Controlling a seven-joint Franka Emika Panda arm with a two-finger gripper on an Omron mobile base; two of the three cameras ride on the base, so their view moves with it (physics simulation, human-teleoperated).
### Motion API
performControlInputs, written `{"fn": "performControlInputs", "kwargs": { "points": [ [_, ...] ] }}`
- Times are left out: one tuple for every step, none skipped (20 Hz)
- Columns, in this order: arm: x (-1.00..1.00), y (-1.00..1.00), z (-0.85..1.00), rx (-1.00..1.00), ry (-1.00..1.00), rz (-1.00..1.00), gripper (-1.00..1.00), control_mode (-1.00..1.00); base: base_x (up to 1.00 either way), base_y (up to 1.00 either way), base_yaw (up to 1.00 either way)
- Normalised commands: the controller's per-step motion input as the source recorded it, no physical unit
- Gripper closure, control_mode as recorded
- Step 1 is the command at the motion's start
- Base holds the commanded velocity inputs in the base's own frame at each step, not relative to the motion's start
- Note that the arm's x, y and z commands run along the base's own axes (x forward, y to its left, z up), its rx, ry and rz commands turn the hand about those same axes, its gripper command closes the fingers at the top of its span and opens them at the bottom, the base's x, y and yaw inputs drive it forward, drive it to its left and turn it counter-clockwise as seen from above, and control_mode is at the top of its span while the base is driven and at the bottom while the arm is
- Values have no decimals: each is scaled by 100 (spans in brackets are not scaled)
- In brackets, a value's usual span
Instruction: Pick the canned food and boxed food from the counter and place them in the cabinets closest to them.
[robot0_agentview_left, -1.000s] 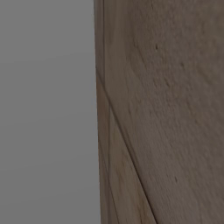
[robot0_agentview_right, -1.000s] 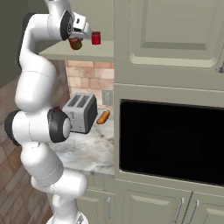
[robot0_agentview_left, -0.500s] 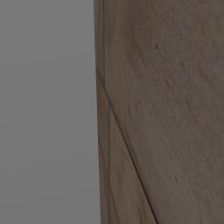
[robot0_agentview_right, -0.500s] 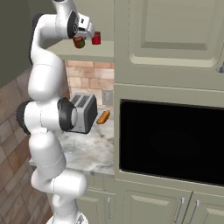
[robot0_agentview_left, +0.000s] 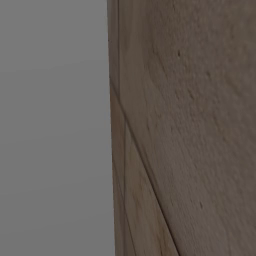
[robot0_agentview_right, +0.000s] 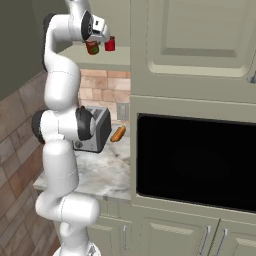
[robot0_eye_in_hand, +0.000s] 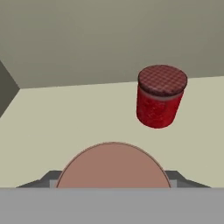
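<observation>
1. Hand view first: the gripper (robot0_eye_in_hand: 113, 180) is clamped on the canned food (robot0_eye_in_hand: 113, 168). The can's round pinkish-brown top sits right between the two fingertips, low in the picture.
2. Same view: the can hangs over the pale flat shelf (robot0_eye_in_hand: 65, 118) inside the cabinets. A red jar (robot0_eye_in_hand: 159, 96) with a checked lid stands upright on that shelf, further in and apart from the can.
3. Right base view: the arm is stretched way up, with the gripper (robot0_agentview_right: 95, 42) at the open olive-green cabinets (robot0_agentview_right: 117, 59). The canned food (robot0_agentview_right: 92, 48) is in its grip, just beside the red jar (robot0_agentview_right: 110, 44).
4. Down below, the marbled counter (robot0_agentview_right: 107, 172) has a toaster (robot0_agentview_right: 103, 127) and a small orange thing (robot0_agentview_right: 118, 134) next to the black microwave (robot0_agentview_right: 195, 165).
5. Left base view is just a brown wood-looking panel (robot0_agentview_left: 190, 125) up close, beside flat grey.
</observation>
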Motion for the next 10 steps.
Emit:
{"fn": "performControlInputs", "kwargs": {
  "points": [
    [28, 4, 0, -2, 0, 0, -100, -100, 0, 0, 0],
    [21, 3, 0, 0, 0, 0, -100, -100, 0, 0, 0],
    [11, 0, 0, 0, 1, 0, -100, -100, 0, 0, 0],
    [3, 0, 0, 0, 1, 0, -100, -100, 0, 0, 0],
    [0, 1, 0, 0, 2, 0, -100, -100, 0, 0, 0],
    [0, 0, 0, 0, 1, 0, -100, -100, 0, 0, 0],
    [0, 0, 0, 0, 0, 0, -100, -100, 0, 0, 0],
    [-3, 0, 0, 0, 0, 0, -100, -100, 0, 0, 0],
    [-1, 0, 0, 0, 0, 0, -100, -100, 0, 0, 0],
    [-1, 0, 0, 0, 0, 0, -100, -100, 0, 0, 0]
  ]
}}
